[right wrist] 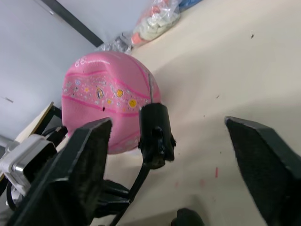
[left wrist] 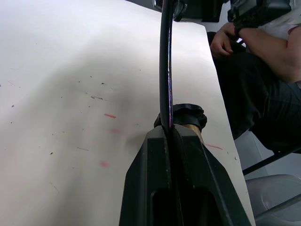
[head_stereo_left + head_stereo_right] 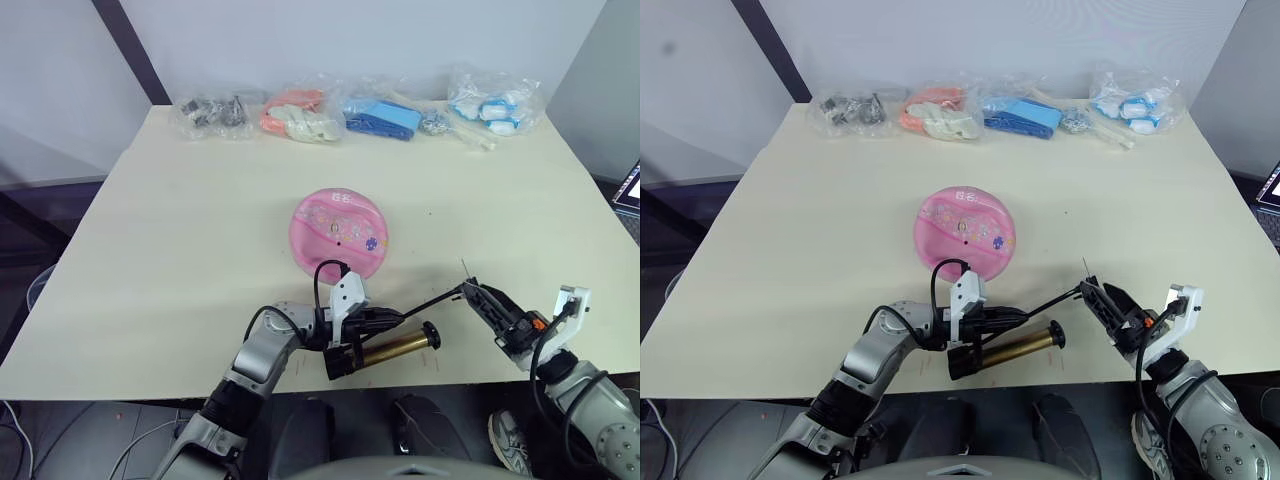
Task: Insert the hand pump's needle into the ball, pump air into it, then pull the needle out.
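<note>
**Needle at the ready, ball waiting up-table**

Needle [image 1: 150,87] first: a thin silver pin poking out of its black fitting [image 1: 156,134], sitting between the right gripper's [image 1: 176,160] two fingers. Those fingers stand wide apart in the wrist view, and whether the near one actually touches the fitting is hard to tell. From the head camera the pin sticks up at the right gripper's tip, pointing roughly toward 11 o'clock.

Now the relation that matters. The ball [image 3: 338,233], pink with pale prints and a small black valve hole [image 3: 339,240] on its upper face, sits mid-table at about 10 o'clock from the right gripper, clearly apart from it. In the wrist view the pin lines up over the ball's right shoulder, with the valve hole off to the side, so my read is the tip needs re-aiming before any push. The right gripper is the one open around the needle's fitting; the left is nearer the ball but busy.

Busy how? The left gripper [image 3: 345,345] is clamped narrow on the hose of the hand pump [image 3: 392,347], whose bronze tube lies along the near edge, long axis running 9 to 3, black handle end toward 3. Its thin black hose [image 3: 425,303] bridges across to the fitting.

Beyond the ball, at 12 o'clock, bagged parts [image 3: 383,115] line the far edge of the table [image 3: 150,250].
</note>
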Controlling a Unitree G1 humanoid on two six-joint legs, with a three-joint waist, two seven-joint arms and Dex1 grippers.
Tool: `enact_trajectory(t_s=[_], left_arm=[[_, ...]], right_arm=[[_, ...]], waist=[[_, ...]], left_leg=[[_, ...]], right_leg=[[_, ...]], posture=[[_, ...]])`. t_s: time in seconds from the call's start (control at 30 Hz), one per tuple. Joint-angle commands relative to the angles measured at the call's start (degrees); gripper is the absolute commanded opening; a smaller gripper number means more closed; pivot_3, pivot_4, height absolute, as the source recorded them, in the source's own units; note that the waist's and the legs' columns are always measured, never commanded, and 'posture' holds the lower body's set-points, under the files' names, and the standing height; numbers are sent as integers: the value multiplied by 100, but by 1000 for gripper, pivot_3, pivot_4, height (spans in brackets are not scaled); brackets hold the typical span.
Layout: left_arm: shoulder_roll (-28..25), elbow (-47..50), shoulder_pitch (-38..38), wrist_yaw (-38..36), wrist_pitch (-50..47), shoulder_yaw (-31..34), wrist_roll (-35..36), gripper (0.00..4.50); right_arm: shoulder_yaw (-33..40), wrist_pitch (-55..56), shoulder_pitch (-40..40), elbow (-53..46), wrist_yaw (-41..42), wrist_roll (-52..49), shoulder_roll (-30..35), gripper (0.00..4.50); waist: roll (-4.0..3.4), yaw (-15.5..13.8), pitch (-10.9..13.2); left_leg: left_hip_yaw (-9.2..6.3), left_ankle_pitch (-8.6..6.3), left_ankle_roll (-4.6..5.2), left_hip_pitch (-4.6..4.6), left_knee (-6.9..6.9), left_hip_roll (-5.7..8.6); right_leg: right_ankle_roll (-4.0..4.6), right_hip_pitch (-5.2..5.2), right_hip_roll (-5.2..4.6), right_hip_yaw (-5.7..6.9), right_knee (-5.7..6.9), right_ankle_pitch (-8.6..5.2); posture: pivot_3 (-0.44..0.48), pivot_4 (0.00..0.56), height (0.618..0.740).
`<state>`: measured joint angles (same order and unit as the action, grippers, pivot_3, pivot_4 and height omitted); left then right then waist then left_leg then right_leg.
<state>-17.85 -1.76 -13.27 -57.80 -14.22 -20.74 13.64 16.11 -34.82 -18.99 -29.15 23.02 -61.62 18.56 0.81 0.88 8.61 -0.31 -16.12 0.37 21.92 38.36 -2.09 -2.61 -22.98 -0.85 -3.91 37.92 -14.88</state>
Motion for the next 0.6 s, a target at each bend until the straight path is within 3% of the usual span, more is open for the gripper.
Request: enact_trajectory(t_s=[0.03,0.2,0.3,0.37,0.43,0.5,0.6], left_arm=[[20,111,-23,-56,111,24,55,0],[9,104,-22,-82,120,22,56,0],[4,90,-26,-98,146,21,42,0],[2,81,-25,-110,151,29,41,0],[-11,71,-16,-129,176,34,39,0],[-24,65,-7,-142,195,36,37,0],[-37,49,-6,-157,212,37,35,0]], right_arm=[[45,-21,-20,-161,-14,-111,53,3994],[52,-24,-13,-146,-31,-130,61,3994],[53,-16,-6,-128,-42,-124,58,3193],[41,-11,-1,-118,-38,-108,58,2297],[30,-8,0,-108,-34,-99,54,1116],[26,-8,-9,-102,-25,-96,53,350],[26,-3,-16,-81,-2,-79,63,351]], waist=[[0,0,0],[0,1,0],[0,1,0],[0,1,1],[0,0,1],[0,0,1],[0,1,1]], left_leg=[[0,0,0,0,0,0],[0,0,0,0,0,0],[0,0,0,0,0,0],[0,0,0,1,0,0],[0,0,0,1,0,0],[0,0,0,1,0,0],[0,0,0,1,0,0]], right_leg=[[0,0,0,0,0,0],[0,0,0,0,-1,0],[0,0,0,0,-1,0],[0,0,0,0,-1,0],[0,0,0,0,-1,0],[0,-1,0,0,-1,0],[0,-1,0,0,-1,-1]], posture=[[0,150,740],[0,150,740],[0,150,740],[0,150,740],[0,150,740],[0,150,740],[0,150,740]])
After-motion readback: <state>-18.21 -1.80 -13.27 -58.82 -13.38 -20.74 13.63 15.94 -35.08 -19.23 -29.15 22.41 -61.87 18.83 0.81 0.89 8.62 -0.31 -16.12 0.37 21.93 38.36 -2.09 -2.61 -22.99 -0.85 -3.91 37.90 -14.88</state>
